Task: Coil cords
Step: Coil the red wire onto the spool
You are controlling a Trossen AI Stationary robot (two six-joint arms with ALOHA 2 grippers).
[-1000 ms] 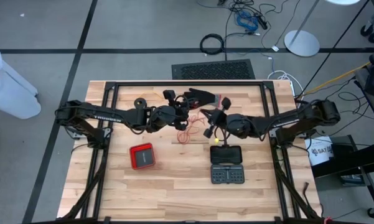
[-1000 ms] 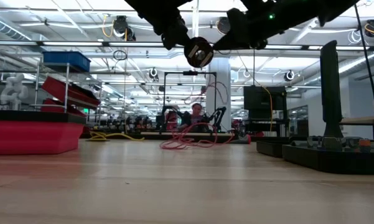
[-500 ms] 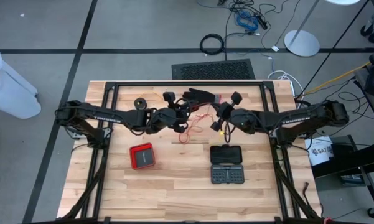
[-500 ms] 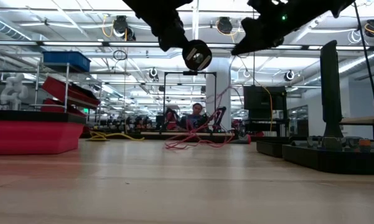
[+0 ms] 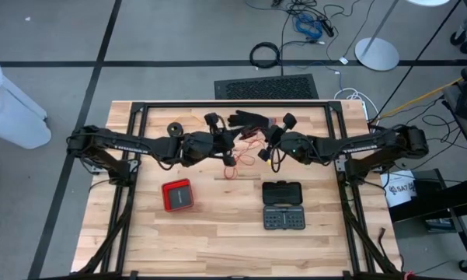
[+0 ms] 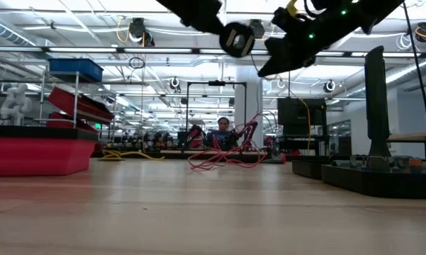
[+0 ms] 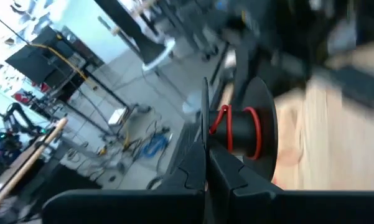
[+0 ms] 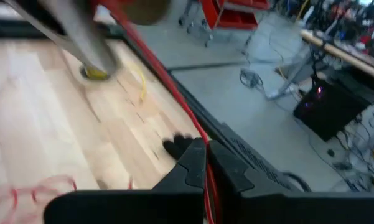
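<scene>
A reddish-orange cord (image 5: 234, 166) lies in loose loops on the table's middle and rises to both grippers. My left gripper (image 5: 230, 145) is shut on a small black spool (image 7: 243, 131) that carries a few red turns; the low view shows the spool (image 6: 237, 39) high above the table. Just right of it, my right gripper (image 5: 271, 147) is shut on the cord's free run (image 8: 154, 70). A second black spool (image 5: 175, 128) rests on the far left of the table. My left gripper pinches the spool's thin near flange (image 7: 205, 118) at its rim between its two fingers. The spool is lifted clear, with its axis lying across the fingers. My right gripper pinches the red cord (image 8: 199, 140) between its two fingers. The cord runs on as a straight strand, lifted off the table.
A black glove (image 5: 247, 120) lies at the far middle, a red box (image 5: 177, 194) at the near left, and an open black bit case (image 5: 283, 206) at the near right. A black frame (image 5: 233, 103) borders the table.
My right gripper has moved toward the table's far edge, taking the cord along. My left gripper has rolled and lifted the spool a little. The loose loops on the table have shifted slightly.
</scene>
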